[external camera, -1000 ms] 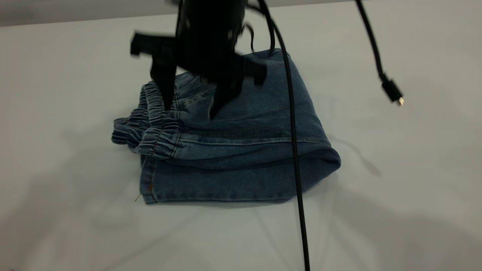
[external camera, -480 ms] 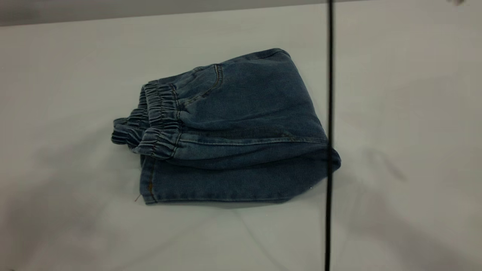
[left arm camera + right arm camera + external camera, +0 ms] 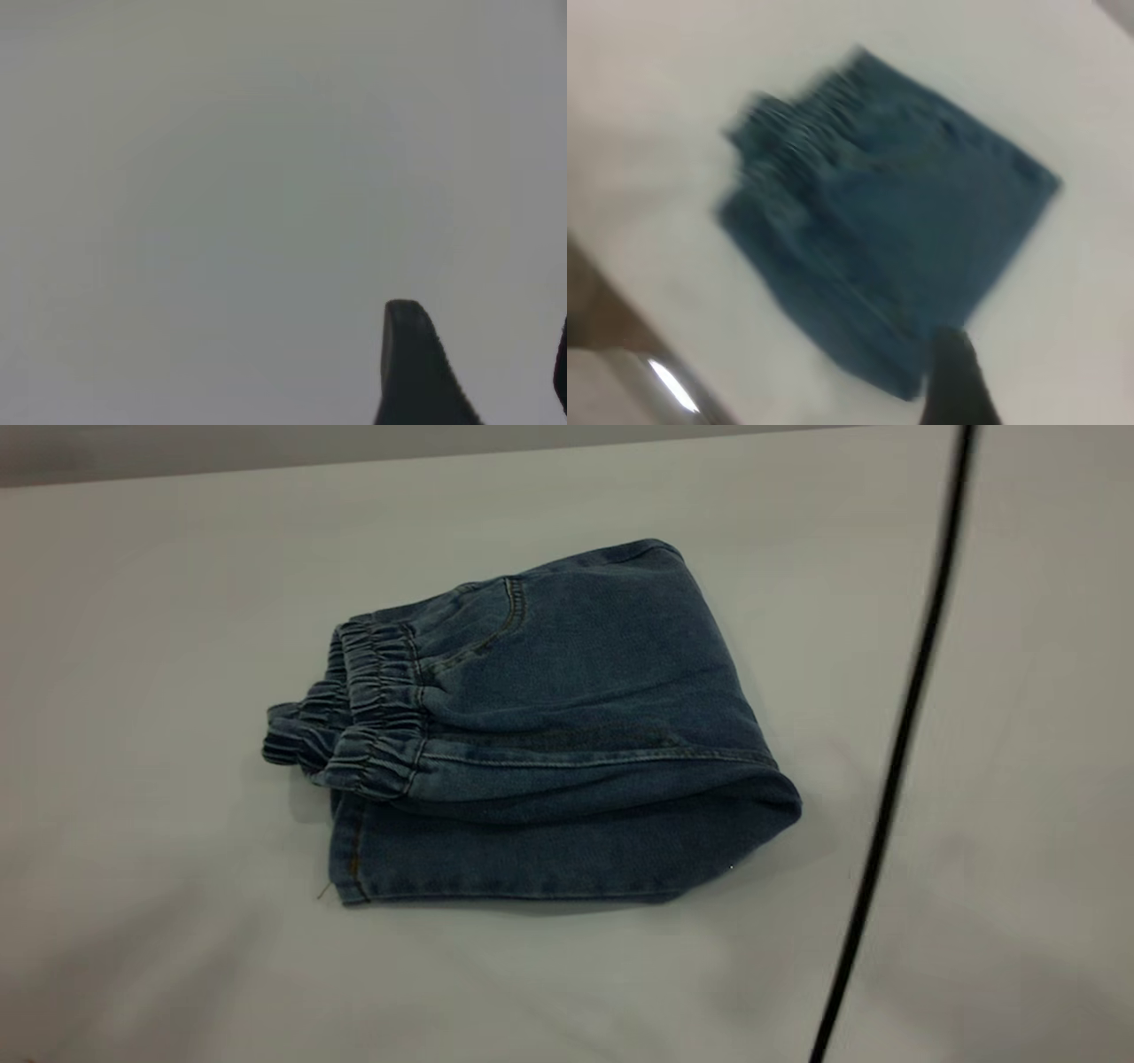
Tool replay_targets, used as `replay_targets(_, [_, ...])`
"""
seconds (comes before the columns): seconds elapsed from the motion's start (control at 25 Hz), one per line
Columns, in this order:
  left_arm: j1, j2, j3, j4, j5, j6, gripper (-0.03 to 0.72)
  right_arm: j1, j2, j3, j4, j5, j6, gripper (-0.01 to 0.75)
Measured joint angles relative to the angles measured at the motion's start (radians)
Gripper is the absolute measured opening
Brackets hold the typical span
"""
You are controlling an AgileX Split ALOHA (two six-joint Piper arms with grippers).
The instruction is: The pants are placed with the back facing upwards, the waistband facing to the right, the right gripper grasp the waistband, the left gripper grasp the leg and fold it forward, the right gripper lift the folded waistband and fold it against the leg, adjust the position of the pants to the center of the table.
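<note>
The blue denim pants (image 3: 567, 717) lie folded into a compact stack on the white table (image 3: 159, 602), with nothing holding them. Their elastic waistband (image 3: 372, 691) points left, on top of the leg hem (image 3: 354, 868). Neither gripper shows in the exterior view. In the right wrist view, the pants (image 3: 886, 212) lie well below my right gripper (image 3: 1045, 363). Only one dark finger (image 3: 957, 381) of it shows, with bare table beside it. My left gripper (image 3: 483, 367) is open over bare table, one finger (image 3: 407, 363) in full view and the other at the picture's edge.
A black cable (image 3: 895, 779) hangs slanted across the right side of the table, to the right of the pants. In the right wrist view the table's edge (image 3: 629, 292) shows, with a metal part (image 3: 664, 381) beyond it.
One second ago an open gripper hung over the waistband; it has left the exterior view. The black cable has swung from across the pants to their right. The pants have not moved.
</note>
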Motion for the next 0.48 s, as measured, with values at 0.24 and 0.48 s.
replay_targets(0.24, [0.000,-0.166,0.093,0.091,0.212,-0.166,0.358,0.000,-0.316,0.137,0.159,-0.001,-0.032,0.369])
replay_targets(0.48, [0.002,-0.364,0.187,0.301,0.390,-0.456,0.358,0.000,-0.669,0.410,0.148,-0.088,-0.036,0.369])
